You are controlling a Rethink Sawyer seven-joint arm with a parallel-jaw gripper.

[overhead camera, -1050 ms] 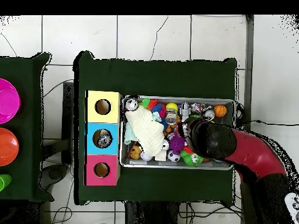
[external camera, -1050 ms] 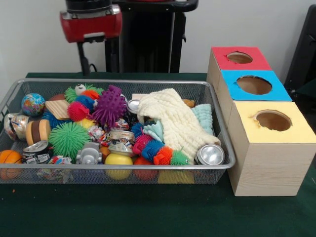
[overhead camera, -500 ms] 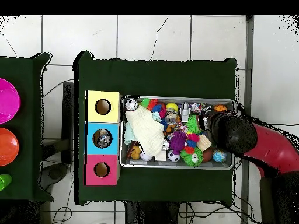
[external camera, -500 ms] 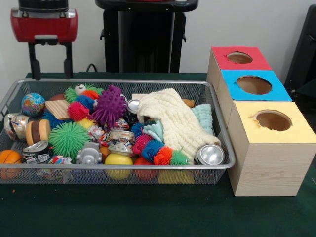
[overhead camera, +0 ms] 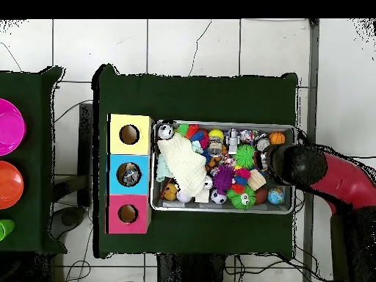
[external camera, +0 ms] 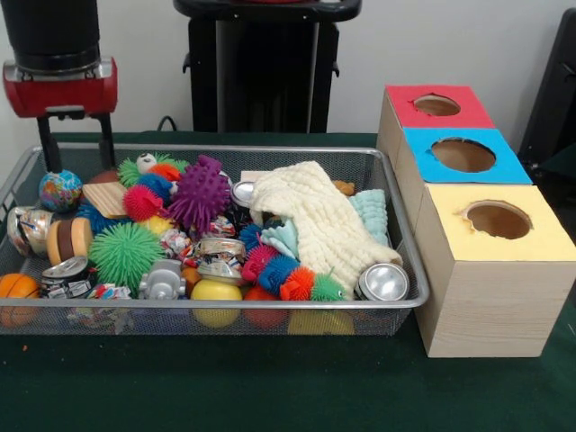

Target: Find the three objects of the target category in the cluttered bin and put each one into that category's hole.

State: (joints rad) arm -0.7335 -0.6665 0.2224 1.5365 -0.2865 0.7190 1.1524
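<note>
A wire bin point(external camera: 225, 150) holds a jumble of things. Among them are a purple spiky ball point(external camera: 200, 192), a green spiky ball point(external camera: 125, 253), a cream cloth point(external camera: 310, 216), a silver can point(external camera: 384, 282), a globe ball point(external camera: 59, 190) and an orange ball point(external camera: 16, 290). My gripper point(external camera: 78, 165) hangs open and empty over the bin's far left corner, its tips just above the globe ball and a wooden block point(external camera: 104, 198). In the overhead view the arm's head point(overhead camera: 295, 163) covers the bin's right end and hides the fingers.
To the right of the bin stands a wooden box with a red hole point(external camera: 436, 105), a blue hole point(external camera: 463, 154) and a yellow hole point(external camera: 498, 219). From overhead, something shiny shows inside the blue hole point(overhead camera: 129, 174). Pink and orange discs point(overhead camera: 9, 126) lie on a side table.
The gripper has swung from above the bin's middle to its far left corner and come down lower, staying open and empty. Nothing in the bin has moved.
</note>
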